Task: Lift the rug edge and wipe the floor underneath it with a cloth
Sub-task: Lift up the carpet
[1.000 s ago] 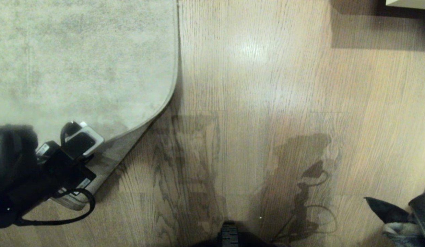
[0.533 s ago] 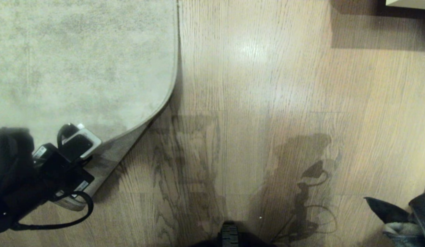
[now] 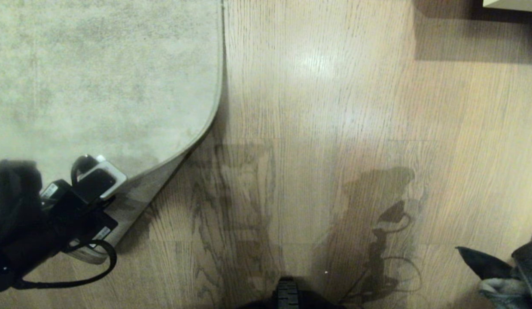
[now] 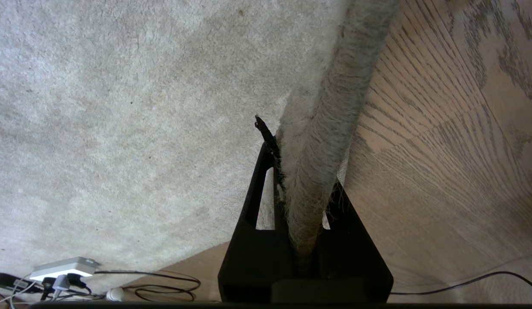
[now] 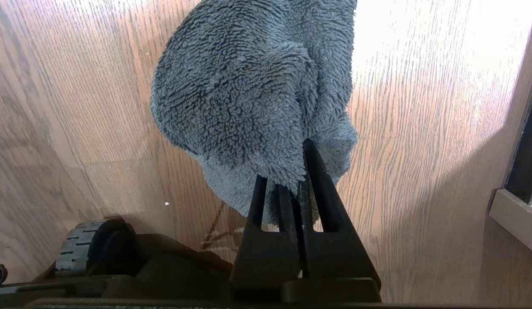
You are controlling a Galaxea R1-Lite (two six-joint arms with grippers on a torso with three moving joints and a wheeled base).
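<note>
Left end effector (image 4: 306, 189): pinching the rug edge (image 4: 330, 141), corner peeled up so the floor (image 3: 334, 128) beneath can be reached.
Right end effector (image 5: 291, 189): pressed together on the cloth (image 5: 253, 98), hanging ready, not yet under the rug.
Open room: bare planks right of the rug; cables by its near side.

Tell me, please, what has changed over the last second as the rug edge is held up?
The left tool, clamped on the rug edge, shifted slightly toward the head view's left, carrying the lifted corner along. Nothing was taken hold of or let go. The right tool keeps its grip on the cloth.
</note>
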